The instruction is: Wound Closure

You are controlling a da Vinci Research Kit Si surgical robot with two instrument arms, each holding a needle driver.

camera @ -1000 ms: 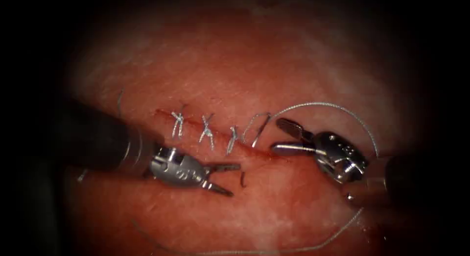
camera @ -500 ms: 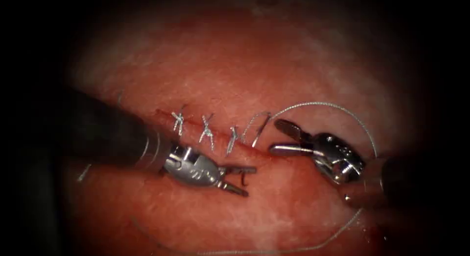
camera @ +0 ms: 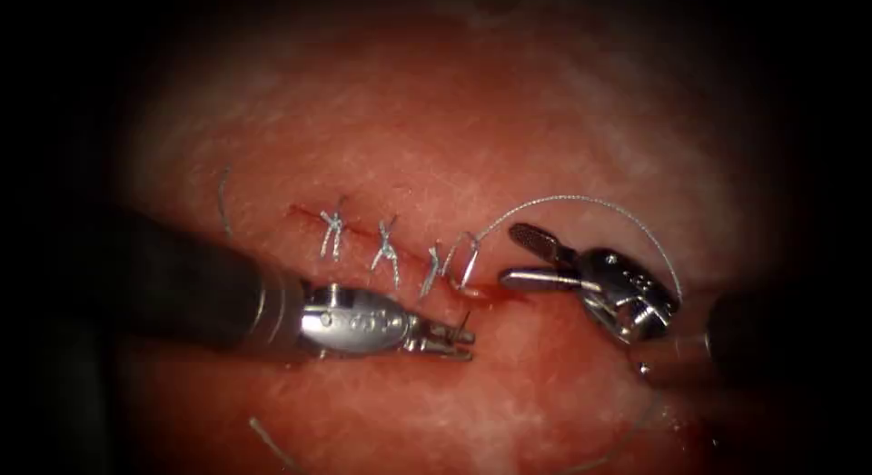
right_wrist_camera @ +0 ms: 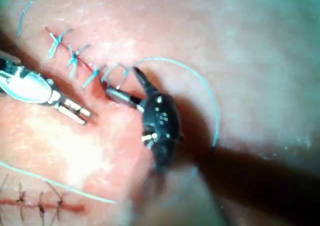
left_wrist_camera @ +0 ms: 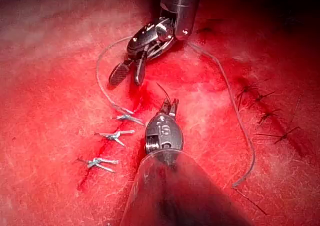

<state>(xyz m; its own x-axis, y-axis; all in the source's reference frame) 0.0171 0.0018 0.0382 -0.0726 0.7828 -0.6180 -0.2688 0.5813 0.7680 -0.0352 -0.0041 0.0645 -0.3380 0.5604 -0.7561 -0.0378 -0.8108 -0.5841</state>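
As the endoscope looks down, left tool (camera: 459, 339): jaws clamped on the needle (camera: 466, 322) close to its point, just below the right, unclosed end of the cut (camera: 486, 289).
Endoscope, right tool (camera: 514, 254): jaws spread wide and holding nothing, just right of the knotted stitches (camera: 386, 248).
Endoscope, thread (camera: 581, 199): it arcs over the right tool and loops down at the last stitch.
Left wrist, needle (left_wrist_camera: 162, 90): a thin dark sliver rises past the closed jaws. I cannot tell whether its far end sits in the tissue (left_wrist_camera: 50, 61).
Right wrist, right tool (right_wrist_camera: 124, 85): it gapes beside the thread loop, with the left tool (right_wrist_camera: 82, 116) near.
Technique, my read: keep the bite firm and square, and let any pull follow the needle's curve. Dragging sideways risks tearing the edge where red fluid (camera: 513, 298) pools.
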